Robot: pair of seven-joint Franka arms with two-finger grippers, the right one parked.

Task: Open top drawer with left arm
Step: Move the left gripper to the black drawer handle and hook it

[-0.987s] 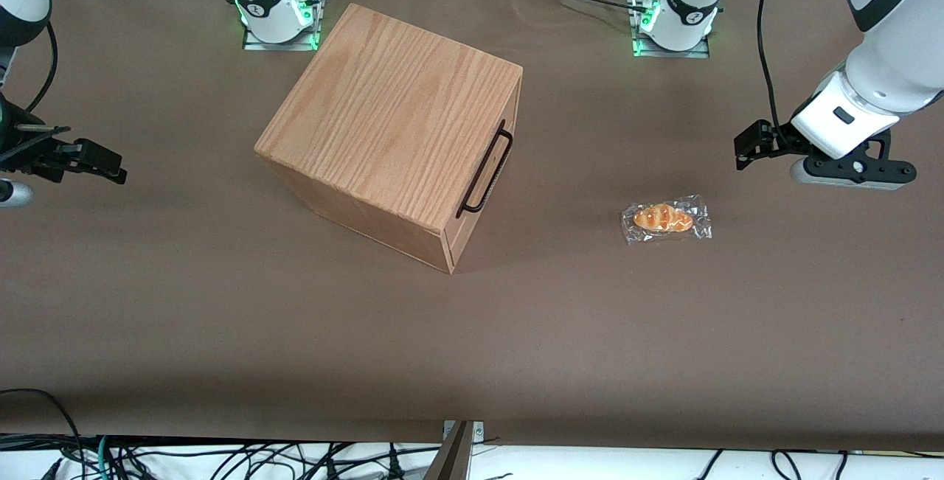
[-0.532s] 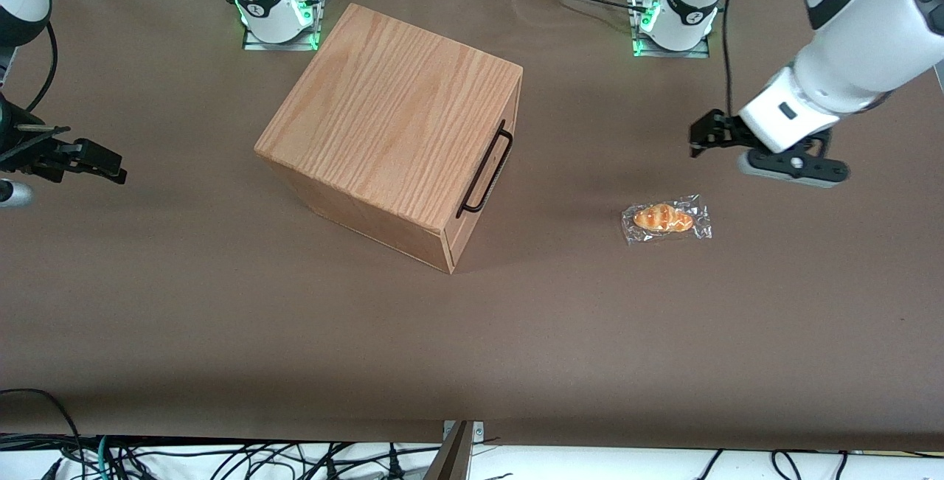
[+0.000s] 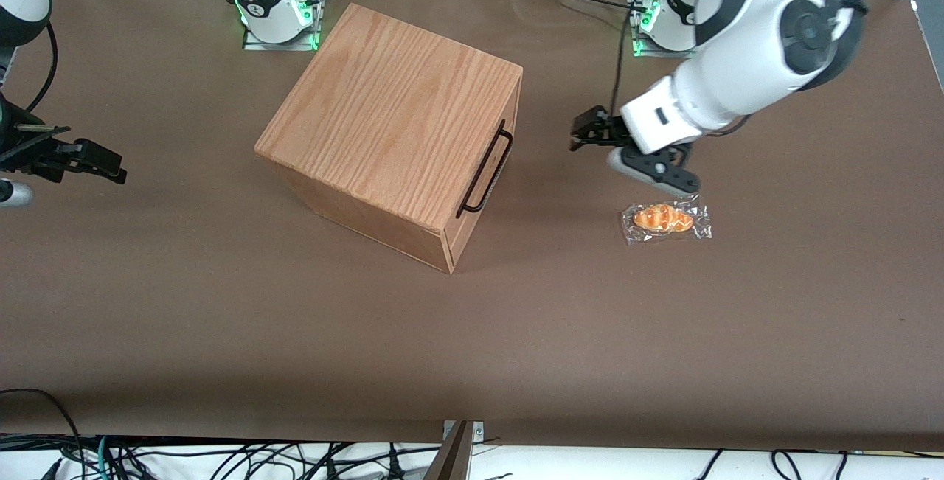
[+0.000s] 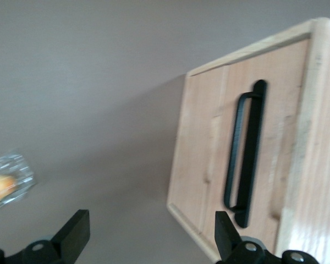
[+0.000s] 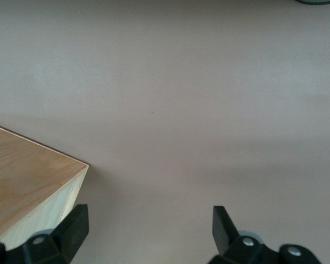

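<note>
One cabinet (image 3: 391, 133) stands on the tabletop (image 3: 221, 332), its top drawer (image 4: 231, 159) shut. The gripper (image 3: 582, 135) hovers in front of its one handle (image 3: 485, 169), jaws wide open and empty. One wrapped pastry (image 3: 666, 219) lies nearby.

Spread tool (image 4: 148, 239) fingers frame the closed top drawer (image 4: 231, 159) and its black handle (image 4: 245, 154)

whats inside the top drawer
Hidden: the top drawer is shut, only its front and black handle show. The open gripper hangs in front of it, apart.
</note>
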